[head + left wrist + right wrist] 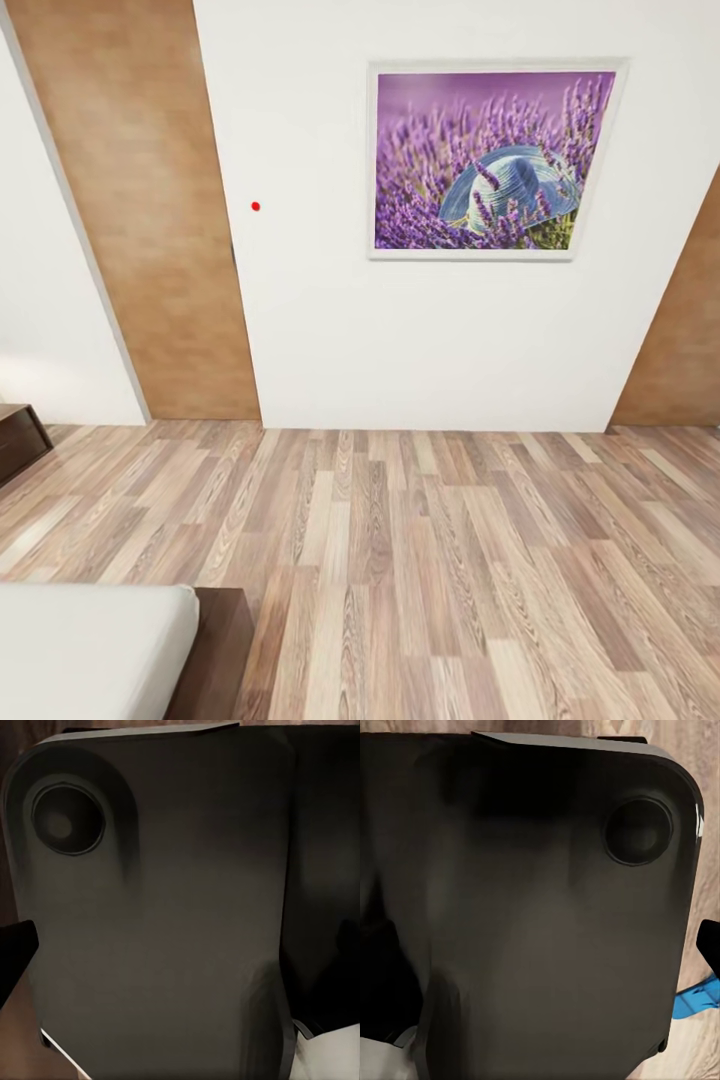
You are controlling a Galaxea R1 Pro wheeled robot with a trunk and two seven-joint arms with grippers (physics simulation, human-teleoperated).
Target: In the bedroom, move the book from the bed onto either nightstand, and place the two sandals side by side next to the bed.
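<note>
From the head view, a white wall holds a purple lavender picture (495, 160) between two brown doors (140, 220), with wood floor (430, 560) below, a corner of the bed (90, 650) down low on the left and a dark cabinet (20, 440) at the left edge. The left wrist view is mostly a big dark robot part (157, 915), so I cannot tell if that end effector is released or clenched. The right wrist view has another dark part (547, 907) and a bit of a blue sandal (696, 1000) on the floor, and I cannot tell that end effector's state either.

A pale grey-white mattress corner of the dark-based bed (95, 650) lies low; a bright blue sandal (695, 1000) peeks over wood-plank floor.
</note>
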